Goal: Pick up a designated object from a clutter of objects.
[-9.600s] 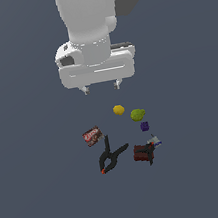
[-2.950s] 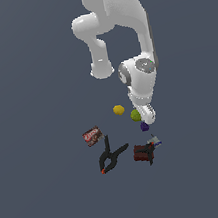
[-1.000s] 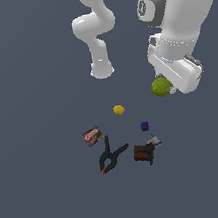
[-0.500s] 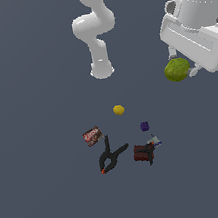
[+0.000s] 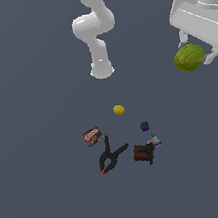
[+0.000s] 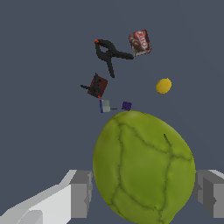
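The gripper (image 5: 197, 58) is hanging high at the exterior view's right edge, partly cut off by the frame, and its fingers (image 6: 81, 192) are clamping the green fruit (image 5: 189, 57) from both sides. In the wrist view the fruit (image 6: 144, 166) is filling most of the space between the two grey pads, with one pad on each flank touching its skin. The fruit is sitting well clear of the worktop (image 5: 49, 192), up in the air and far from the rest of the items.

Below, the remaining things are lying in a loose cluster near the middle of the worktop. The yellow ball (image 5: 119, 110) is resting alone at the side of the cluster nearest the arm's base (image 5: 102, 70), apart from everything else. The purple cube (image 5: 144, 126) is sitting near it, toward the exterior view's right. The red-brown packet (image 5: 92, 135) is lying just beside the black clamp (image 5: 110, 157), whose handles are spreading toward the dark red box (image 5: 142, 153). A small pale block (image 5: 154, 141) is resting just beside the box.

Wide bare worktop is surrounding the cluster on every side, and the space between the cluster and the raised fruit is open.
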Available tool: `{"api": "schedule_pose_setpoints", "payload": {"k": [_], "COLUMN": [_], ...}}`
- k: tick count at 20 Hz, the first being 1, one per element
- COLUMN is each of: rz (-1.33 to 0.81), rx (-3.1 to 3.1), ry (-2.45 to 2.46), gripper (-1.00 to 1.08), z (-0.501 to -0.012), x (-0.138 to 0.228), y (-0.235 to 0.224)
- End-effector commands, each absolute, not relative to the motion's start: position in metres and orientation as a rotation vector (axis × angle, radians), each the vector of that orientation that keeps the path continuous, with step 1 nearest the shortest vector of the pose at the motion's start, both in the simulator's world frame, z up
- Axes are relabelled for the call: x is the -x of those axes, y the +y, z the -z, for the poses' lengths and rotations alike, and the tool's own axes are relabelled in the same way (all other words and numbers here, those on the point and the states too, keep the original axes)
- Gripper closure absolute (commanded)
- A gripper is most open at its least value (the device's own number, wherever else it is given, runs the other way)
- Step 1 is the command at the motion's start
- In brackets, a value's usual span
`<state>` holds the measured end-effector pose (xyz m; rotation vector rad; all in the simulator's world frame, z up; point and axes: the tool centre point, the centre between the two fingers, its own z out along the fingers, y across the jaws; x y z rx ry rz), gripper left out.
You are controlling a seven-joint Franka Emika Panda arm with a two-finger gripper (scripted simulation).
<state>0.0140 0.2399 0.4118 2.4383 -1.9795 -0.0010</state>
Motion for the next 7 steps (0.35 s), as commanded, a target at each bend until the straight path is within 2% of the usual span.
{"api": "schedule_pose_setpoints", "payload": {"k": [1, 7], "rz": [0.000, 0.000], "rx": [-2.439, -2.439], "ry": [-1.980, -1.980], "gripper": [1.08, 1.08], "z": [-0.4187, -0.4231], "x": [-0.0162, -0.0181], "y": [0.2415, 0.2428]}}
